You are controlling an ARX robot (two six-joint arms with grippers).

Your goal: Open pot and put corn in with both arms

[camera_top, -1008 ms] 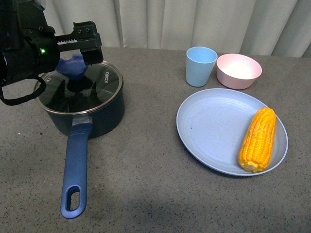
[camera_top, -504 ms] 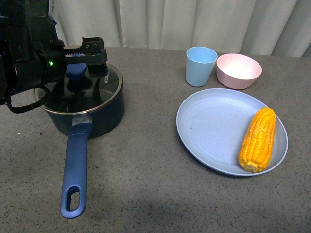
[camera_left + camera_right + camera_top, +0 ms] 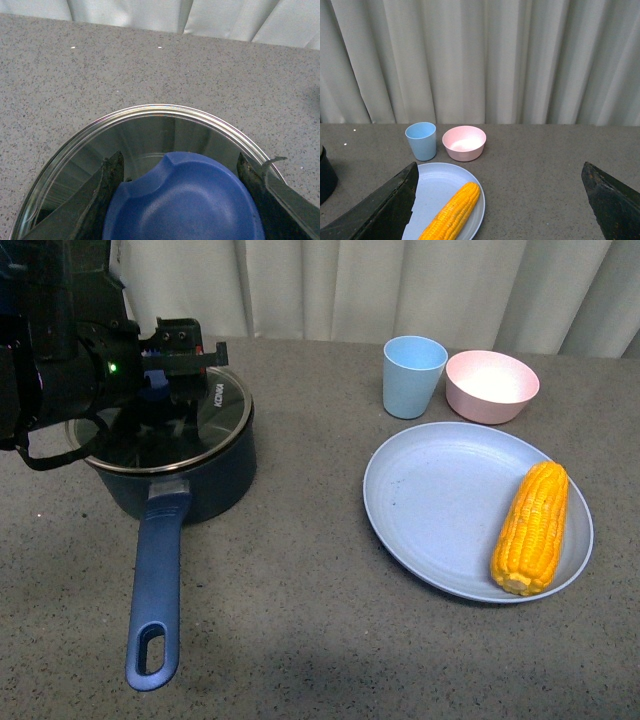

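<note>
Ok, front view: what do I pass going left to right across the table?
Pot → light blue cup → corn. Left out for overlap: the left tool at the pot's lid knob, the pink bowl and the plate.

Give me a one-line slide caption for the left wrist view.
Left jaws flank the blue knob of the glass lid; they grip it.

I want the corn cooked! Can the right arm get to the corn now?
Probably yes. The corn lies bare on the plate, nothing on top, and the right tool is open and facing it. The cup and bowl stand beyond the plate.
</note>
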